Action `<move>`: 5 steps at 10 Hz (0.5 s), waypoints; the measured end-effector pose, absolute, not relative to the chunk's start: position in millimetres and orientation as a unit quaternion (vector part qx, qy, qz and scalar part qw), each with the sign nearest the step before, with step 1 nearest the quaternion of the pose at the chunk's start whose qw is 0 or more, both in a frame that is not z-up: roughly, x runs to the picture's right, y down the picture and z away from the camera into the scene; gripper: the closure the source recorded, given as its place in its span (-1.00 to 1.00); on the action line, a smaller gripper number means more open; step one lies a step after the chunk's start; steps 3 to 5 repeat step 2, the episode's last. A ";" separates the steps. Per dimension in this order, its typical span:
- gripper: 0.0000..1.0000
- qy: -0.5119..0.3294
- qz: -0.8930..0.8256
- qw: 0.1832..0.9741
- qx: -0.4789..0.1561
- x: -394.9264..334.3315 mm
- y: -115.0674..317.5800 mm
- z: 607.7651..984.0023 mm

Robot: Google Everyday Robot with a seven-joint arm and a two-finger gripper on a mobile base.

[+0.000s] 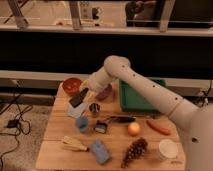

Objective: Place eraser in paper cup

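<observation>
The white arm (145,90) reaches in from the lower right, rises to a bent elbow near the far middle of the wooden table (55,152), then angles down and left. At its end the gripper (82,92) hangs above the far left part of the table, and its fingers are clamped on the eraser (78,98), a flat black block held tilted, its lower end pointing down and left. The eraser is off the table, just above a pale square object (75,110) lying there, and just near of the red bowl (72,85) at the far left corner. What the bowl holds cannot be told.

Right of the gripper, partly hidden by the wrist, sits a dark purple bowl (106,93). The green tray (137,100) lies at the far right, under the arm. Just near of the eraser stands a small metal cup (94,108), and nearer still a blue cup (82,123).

The paper cup (167,149) stands upright at the near right corner, well apart from the eraser; its cream-white inside shows nothing in it. Between them lie an orange fruit (133,129), a carrot (159,127), a bunch of grapes (134,151), a blue sponge (100,151) and a yellowish banana-like item (74,144).
</observation>
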State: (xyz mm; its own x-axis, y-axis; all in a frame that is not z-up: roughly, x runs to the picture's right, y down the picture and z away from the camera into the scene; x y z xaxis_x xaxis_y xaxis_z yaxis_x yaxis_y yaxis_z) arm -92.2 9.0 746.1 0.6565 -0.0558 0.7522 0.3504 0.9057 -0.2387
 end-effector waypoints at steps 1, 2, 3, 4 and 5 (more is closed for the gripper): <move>0.95 -0.391 -0.102 0.898 -0.172 -78.4 5.6 739.2; 0.95 -0.383 -0.094 0.904 -0.163 -67.0 5.0 731.6; 0.95 -0.383 -0.094 0.904 -0.163 -67.0 5.0 731.6; 0.95 -0.383 -0.094 0.904 -0.163 -67.0 5.0 731.6; 0.95 -0.383 -0.094 0.904 -0.163 -67.0 5.0 731.6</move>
